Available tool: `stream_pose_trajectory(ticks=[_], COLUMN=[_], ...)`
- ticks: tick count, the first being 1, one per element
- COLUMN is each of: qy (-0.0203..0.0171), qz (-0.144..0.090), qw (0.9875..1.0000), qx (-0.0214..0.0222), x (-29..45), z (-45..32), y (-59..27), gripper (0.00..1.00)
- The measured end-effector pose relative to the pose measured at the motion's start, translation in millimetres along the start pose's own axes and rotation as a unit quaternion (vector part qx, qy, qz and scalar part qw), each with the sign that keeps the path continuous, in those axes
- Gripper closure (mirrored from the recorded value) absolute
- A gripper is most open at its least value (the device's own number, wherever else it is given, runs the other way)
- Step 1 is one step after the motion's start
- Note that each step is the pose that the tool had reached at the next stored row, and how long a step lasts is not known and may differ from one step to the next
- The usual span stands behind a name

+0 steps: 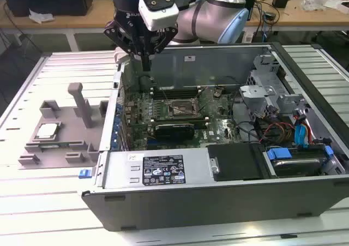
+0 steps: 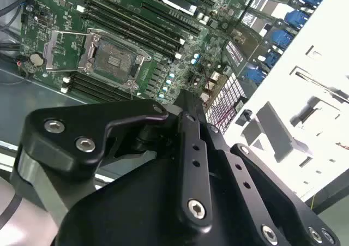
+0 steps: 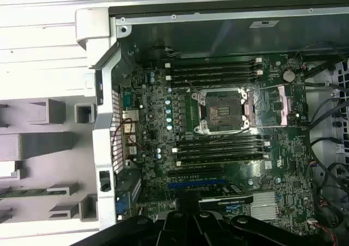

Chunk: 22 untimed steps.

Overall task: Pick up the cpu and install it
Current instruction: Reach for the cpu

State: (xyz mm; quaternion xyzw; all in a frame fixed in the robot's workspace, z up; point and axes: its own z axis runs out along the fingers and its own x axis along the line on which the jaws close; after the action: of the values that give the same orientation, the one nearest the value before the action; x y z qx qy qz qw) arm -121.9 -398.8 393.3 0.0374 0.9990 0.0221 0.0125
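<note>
Claw (image 1: 146, 66) pinched shut, nothing in it, hanging over motherboard. Cpu (image 1: 48, 130) lying flat in grey tray (image 1: 71, 132), exterior view's left, well apart from claw. Imo: spread fingers wide, come down square, grip by edges only.

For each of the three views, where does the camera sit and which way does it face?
Exterior view: off the arm, looking down over the computer case, tray and cpu; arm and gripper show.
First wrist view: on the arm, facing straight down at the motherboard; gripper shows.
Second wrist view: on the arm, slanting past the gripper.
All three share the socket.
</note>
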Motion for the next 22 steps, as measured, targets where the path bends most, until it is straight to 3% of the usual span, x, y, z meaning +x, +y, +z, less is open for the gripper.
stream_pose_trajectory(ticks=[14, 22], qy=[-0.0001, -0.0008], qz=[0.0, 0.0], qw=[1.0, 1.0], qx=[-0.0001, -0.0001], x=[0.8, 22.2], z=[0.1, -0.6], y=[-0.1, -1.6], gripper=[0.89, 0.89])
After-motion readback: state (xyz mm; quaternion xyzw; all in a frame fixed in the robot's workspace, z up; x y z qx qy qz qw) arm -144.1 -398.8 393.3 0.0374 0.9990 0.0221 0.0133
